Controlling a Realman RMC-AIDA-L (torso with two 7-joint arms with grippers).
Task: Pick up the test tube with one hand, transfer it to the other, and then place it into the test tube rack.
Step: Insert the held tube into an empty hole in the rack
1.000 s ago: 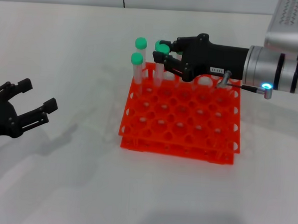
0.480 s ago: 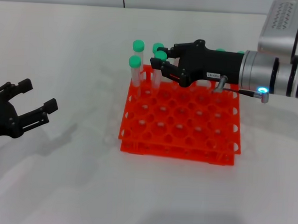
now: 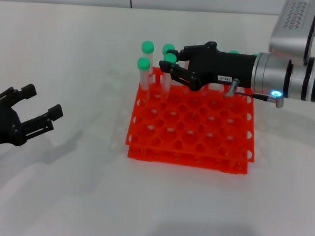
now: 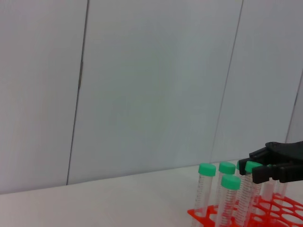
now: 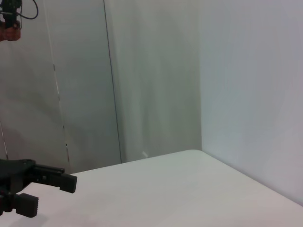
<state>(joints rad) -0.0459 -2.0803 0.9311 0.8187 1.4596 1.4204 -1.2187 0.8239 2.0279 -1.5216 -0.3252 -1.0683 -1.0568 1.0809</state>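
Observation:
My right gripper (image 3: pixel 172 62), black with a white label, is shut on the test tube (image 3: pixel 170 59) just below its green cap. The tube stands upright with its lower end in a back-left hole of the orange-red test tube rack (image 3: pixel 191 135). The left wrist view shows the same grip (image 4: pixel 258 171) on the tube (image 4: pixel 249 166) above the rack (image 4: pixel 277 213). My left gripper (image 3: pixel 33 114) is open and empty, low at the left, well apart from the rack. It also shows far off in the right wrist view (image 5: pixel 28 191).
Three other green-capped tubes (image 3: pixel 147 46) (image 3: pixel 144 63) (image 3: pixel 168 47) stand in the rack's back-left corner, close to the held one. More green caps (image 3: pixel 234 52) peek out behind my right arm. The rack's front rows are empty holes.
My right gripper has barely moved, still holding the tube in the rack hole. The left gripper has stayed in place.

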